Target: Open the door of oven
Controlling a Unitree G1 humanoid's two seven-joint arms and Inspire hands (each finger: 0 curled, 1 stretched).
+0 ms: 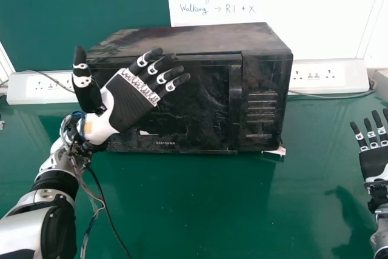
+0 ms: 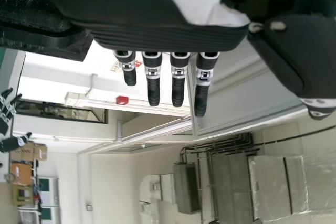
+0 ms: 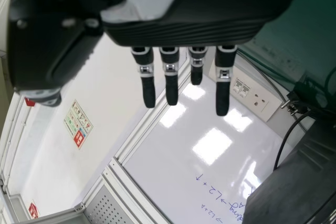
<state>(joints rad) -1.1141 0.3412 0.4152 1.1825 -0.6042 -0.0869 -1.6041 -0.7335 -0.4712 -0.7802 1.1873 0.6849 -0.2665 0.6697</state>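
A black microwave-type oven (image 1: 200, 101) stands on the green table, its door shut, with a vertical handle (image 1: 234, 104) near the door's right edge. In front of the door's left part is my left hand (image 1: 134, 98), its fingers straight and pointing up to the right, the thumb raised; whether it touches the door I cannot tell. The left wrist view has the left hand (image 2: 168, 30) with straight fingers. Far to the right of the oven, my right hand (image 1: 374, 159) is open above the table; in the right wrist view the right hand (image 3: 184, 32) has straight fingers.
The green table (image 1: 242, 210) extends in front of the oven. White socket strips (image 1: 321, 77) with cables run behind it on both sides. A whiteboard (image 1: 315, 4) with writing stands at the back. Loose cables (image 1: 94, 210) hang along my left forearm.
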